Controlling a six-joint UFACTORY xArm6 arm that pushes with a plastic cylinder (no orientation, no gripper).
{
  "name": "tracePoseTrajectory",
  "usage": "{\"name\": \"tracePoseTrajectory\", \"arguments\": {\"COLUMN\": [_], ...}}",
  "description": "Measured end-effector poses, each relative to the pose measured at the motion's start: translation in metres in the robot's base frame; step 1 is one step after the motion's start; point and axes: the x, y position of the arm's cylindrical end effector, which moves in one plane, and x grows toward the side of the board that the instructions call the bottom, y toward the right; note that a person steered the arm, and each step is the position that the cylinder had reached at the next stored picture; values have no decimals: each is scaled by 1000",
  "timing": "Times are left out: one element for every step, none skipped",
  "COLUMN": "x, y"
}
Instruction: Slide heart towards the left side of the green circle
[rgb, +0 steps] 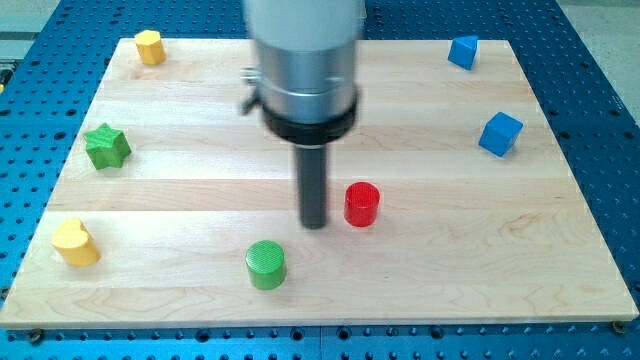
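The yellow heart (75, 241) lies near the board's left edge, low in the view. The green circle (266, 264) stands near the bottom edge, left of centre, well to the right of the heart. My tip (314, 223) rests on the board just left of the red circle (361, 204), above and to the right of the green circle and far from the heart.
A green star (107, 146) sits at the left, a yellow hexagon-like block (150, 47) at the top left. Two blue blocks sit at the right, one (462, 51) at the top and one (500, 133) below it. The wooden board (200, 120) lies on a blue perforated table.
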Motion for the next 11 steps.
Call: {"name": "tracePoseTrajectory", "arguments": {"x": [-7,-38,-120,-148,-106,-37,-38,-33,17,36,36], "y": [26,15,26,30,-80,-119,-221,-315,-324,-293,-246]}}
